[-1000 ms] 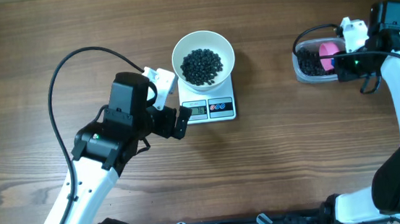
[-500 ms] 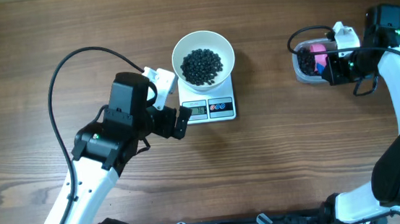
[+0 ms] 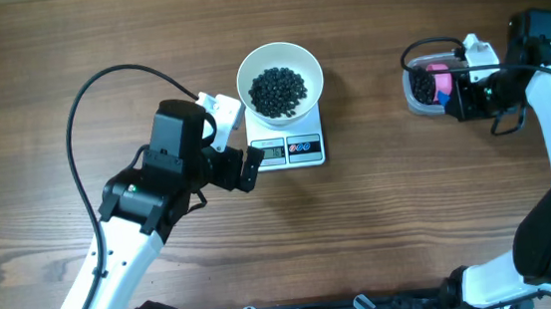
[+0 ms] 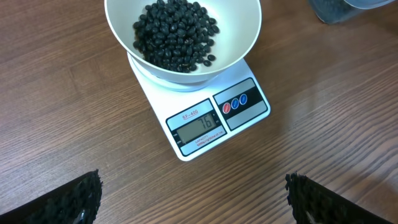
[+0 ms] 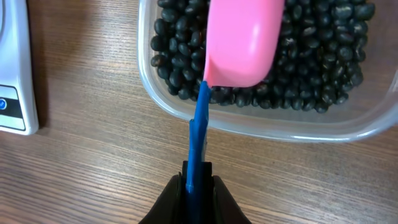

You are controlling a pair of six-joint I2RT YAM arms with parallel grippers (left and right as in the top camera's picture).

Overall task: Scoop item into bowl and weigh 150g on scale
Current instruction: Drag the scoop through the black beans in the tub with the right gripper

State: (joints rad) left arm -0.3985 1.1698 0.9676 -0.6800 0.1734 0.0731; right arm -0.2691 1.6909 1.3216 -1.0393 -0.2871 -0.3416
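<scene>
The scoop [image 5: 239, 40] has slid across the tub [image 5: 249, 127], right gripper [image 5: 198, 180] clamped on its blue handle [image 5: 198, 134], which runs straight ahead of the jaws into the beans [image 5: 311, 81]. The bowl [image 4: 242, 37] on the scale [image 4: 199, 127] waits well to its left, by the wide-open left gripper [image 4: 193, 199].

Bright, even light from overhead; soft shadow beneath the bowl [image 4: 244, 32], mild sheen along the clear tub [image 5: 249, 127], focus crisp throughout.
</scene>
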